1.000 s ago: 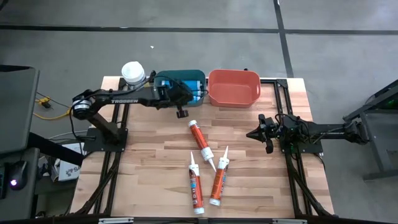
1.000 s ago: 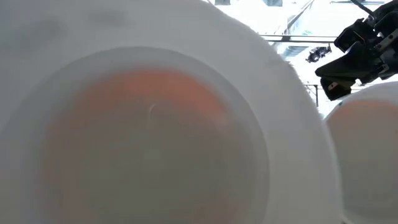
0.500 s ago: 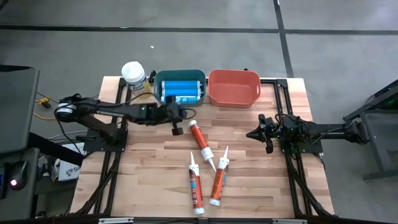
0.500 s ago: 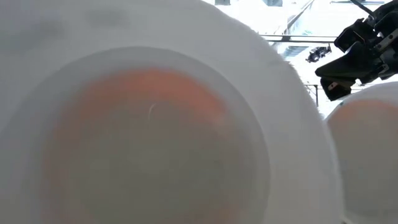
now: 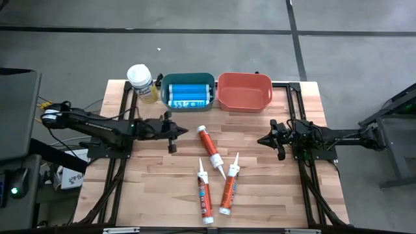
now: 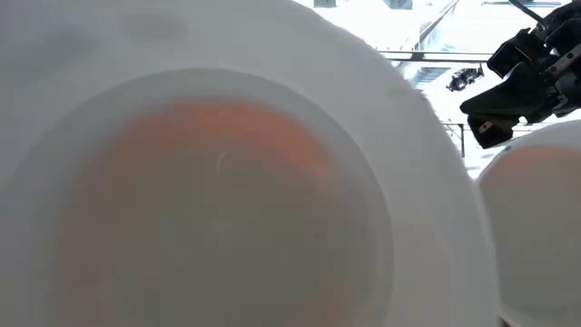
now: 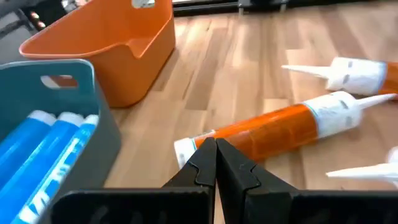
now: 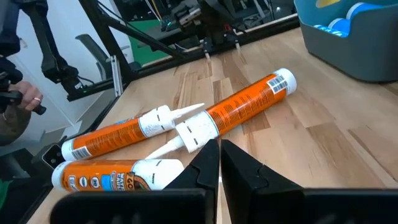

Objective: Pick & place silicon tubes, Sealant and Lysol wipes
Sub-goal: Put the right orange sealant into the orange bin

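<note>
Bare table right of three orange tubes clustered mid-table; teal bin, orange bin and Lysol wipes lining the far edge.

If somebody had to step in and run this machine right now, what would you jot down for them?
Left gripper: shut, empty, well above the table in front of the teal bin.
Right gripper: shut, empty, waiting at the table's right side.
Lysol wipes: upright at the back, just left of the teal bin, not in any bin.
Teal bin holds blue tubes. Orange bin looks empty.
Left to do: three orange sealant tubes lie loose mid-table, the wipes also unplaced.
Low view is blocked by something white.
</note>
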You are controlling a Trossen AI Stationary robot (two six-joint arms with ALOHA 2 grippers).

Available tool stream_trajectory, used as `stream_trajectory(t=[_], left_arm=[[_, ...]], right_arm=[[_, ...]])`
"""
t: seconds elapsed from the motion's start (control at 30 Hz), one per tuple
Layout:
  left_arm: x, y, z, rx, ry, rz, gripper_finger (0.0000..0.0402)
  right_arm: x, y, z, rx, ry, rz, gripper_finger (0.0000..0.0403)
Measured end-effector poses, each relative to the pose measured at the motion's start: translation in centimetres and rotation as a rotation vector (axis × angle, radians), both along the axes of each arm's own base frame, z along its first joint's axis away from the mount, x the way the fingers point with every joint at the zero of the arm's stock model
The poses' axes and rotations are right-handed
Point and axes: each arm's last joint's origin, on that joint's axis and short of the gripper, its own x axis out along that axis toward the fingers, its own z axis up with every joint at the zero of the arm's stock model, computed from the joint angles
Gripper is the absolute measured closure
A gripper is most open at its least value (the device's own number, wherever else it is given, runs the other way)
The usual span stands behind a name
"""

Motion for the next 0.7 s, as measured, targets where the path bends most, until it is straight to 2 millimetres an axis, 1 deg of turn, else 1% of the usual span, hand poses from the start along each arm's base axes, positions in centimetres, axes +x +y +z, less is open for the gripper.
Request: stream_trajectory(t=[0.07,0.13,0.3,0.53,0.6,0.7], left_arm=[[-0.6,0.0,-0.3,-0.011,-0.047,-0.007,0.0401],[-1.4,0.0,-1.1,-0.015,-0.068,-0.013,0.0401],[-2.6,0.0,-2.0,-0.021,-0.145,-0.039,0.0401],[-3.7,-0.2,-2.3,0.028,-0.247,-0.146,0.0401],[-4.1,-0.2,-2.5,0.036,-0.277,-0.157,0.0401],[-4.9,-0.2,-3.1,0.05,-0.276,-0.158,0.0401]], right_arm=[[0.0,0.0,0.0,0.0,-0.003,0.0,0.0391],[0.0,0.0,0.0,0.0,-0.002,0.0,0.0391],[0.0,0.0,0.0,0.0,0.002,0.0,0.0391],[0.0,0.0,0.0,0.0,0.0,0.0,0.0391],[0.0,0.0,0.0,0.0,0.0,0.0,0.0391],[0.0,0.0,0.0,0.0,0.0,0.0,0.0391]])
